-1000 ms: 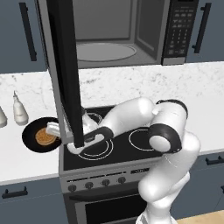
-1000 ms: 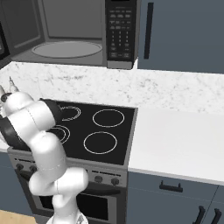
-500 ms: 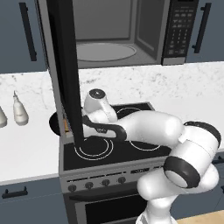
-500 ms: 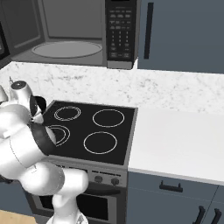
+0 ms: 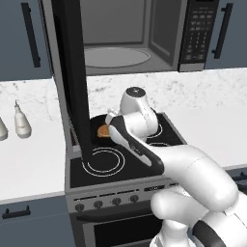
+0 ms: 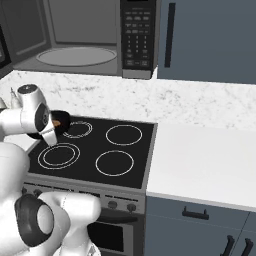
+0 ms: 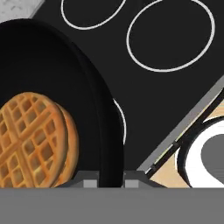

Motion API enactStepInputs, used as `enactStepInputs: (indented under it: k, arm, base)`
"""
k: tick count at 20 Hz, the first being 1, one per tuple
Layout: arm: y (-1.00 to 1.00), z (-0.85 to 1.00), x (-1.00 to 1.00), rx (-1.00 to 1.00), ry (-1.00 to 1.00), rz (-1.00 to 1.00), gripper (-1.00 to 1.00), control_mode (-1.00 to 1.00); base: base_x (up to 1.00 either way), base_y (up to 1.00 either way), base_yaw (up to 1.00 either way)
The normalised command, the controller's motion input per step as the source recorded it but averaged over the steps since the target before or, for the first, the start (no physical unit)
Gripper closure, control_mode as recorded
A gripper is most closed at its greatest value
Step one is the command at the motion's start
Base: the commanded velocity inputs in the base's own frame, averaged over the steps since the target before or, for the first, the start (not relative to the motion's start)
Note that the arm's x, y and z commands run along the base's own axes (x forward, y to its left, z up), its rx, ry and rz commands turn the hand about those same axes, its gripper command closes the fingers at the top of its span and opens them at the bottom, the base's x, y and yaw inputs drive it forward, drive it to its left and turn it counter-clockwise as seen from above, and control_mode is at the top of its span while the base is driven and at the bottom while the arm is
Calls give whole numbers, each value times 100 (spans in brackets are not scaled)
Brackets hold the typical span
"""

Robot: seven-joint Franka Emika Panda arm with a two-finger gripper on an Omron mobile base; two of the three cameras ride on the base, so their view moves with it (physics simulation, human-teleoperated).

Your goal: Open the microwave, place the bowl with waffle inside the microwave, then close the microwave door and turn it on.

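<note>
A kitchen wall with dark blue cabinets (image 6: 210, 40) above a white speckled marble counter (image 6: 200, 150). Set into the counter is a black stove (image 6: 115, 150) with four white rings and a row of knobs on its grey front. Two white bottles (image 5: 21, 121) stand on the counter to the left of the stove.

The microwave (image 5: 144, 34) sits at the far side, above the counter. Its grey inside and round turntable (image 5: 116, 57) are open to sight. The microwave door (image 5: 72, 82) is swung wide open and reaches toward the near side, so in the left base view it reads as a tall dark slab edge-on over the left part of the stove. The keypad panel (image 6: 136, 32) on the right of the microwave carries rows of small buttons; the marks on them are too small to read.

The gripper (image 7: 103, 178) is closed on the rim of the bowl (image 7: 52, 87); in the hand view the two dark tips pinch the black wall from either side. The bowl is held off the surface over the far left part of the stove, just right of the open door and below the microwave opening. The waffle (image 7: 30, 140) lies inside the bowl, golden with a clear grid, leaning to the side nearest the gripper tips. In the right base view the bowl and waffle (image 6: 57, 122) peek out beside the white hand.
</note>
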Motion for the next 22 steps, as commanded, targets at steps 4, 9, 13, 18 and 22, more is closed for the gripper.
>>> enactStepInputs:
  k: [4,9,13,18,22]
  arm:
    - [-65,52,-100,1,1,-24,100,-100]
    - [-41,68,-71,0,1,-31,100,-100]
    - [-39,74,-29,0,0,-26,100,-100]
    - [-27,73,-19,0,-2,-11,100,-100]
    - [-9,71,-12,0,-8,0,100,-100]
  base:
    - [0,0,0]
    - [0,0,0]
    - [0,0,0]
    - [0,0,0]
    - [0,0,0]
